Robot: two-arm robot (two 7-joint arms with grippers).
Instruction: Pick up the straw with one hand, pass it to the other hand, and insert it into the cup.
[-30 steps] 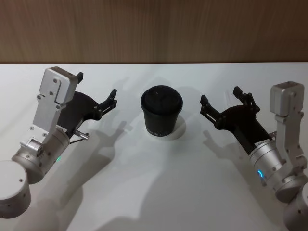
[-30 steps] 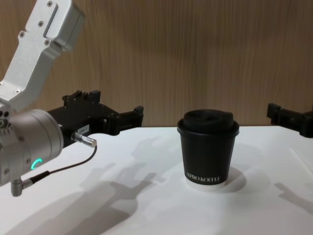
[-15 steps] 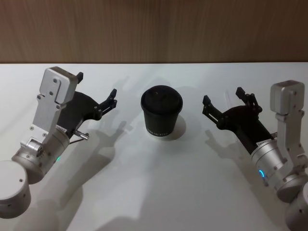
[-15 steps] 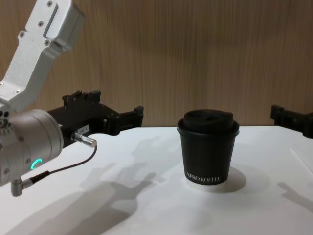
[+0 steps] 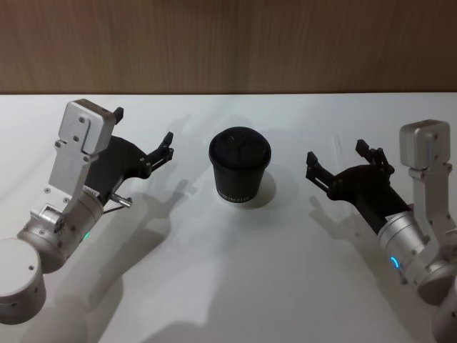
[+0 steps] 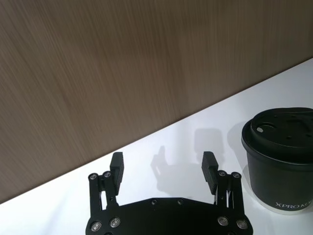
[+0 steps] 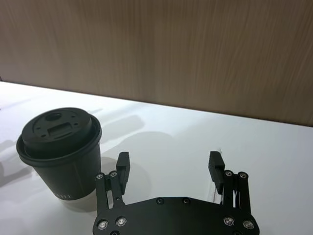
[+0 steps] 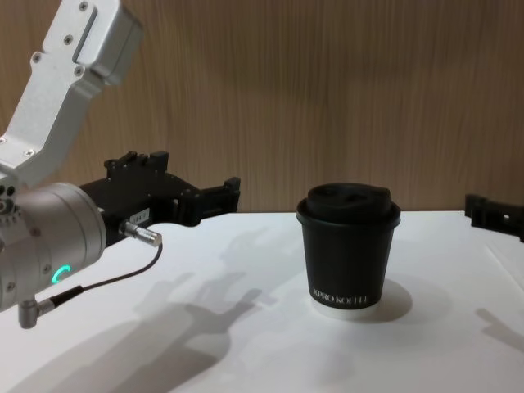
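The cup (image 5: pixel 240 168), lid on, is standing upright on the white table (image 5: pixel 235 286) in front of the wooden wall (image 5: pixel 228 43), sitting between the two arms. The left gripper (image 5: pixel 144 124) is hovering over the table near the cup's left side without touching it, its fingers spread wide and gripping nothing. The right gripper (image 5: pixel 337 151) is hovering on the cup's right side, a bit farther from it, jaws likewise gaping wide and holding nothing.
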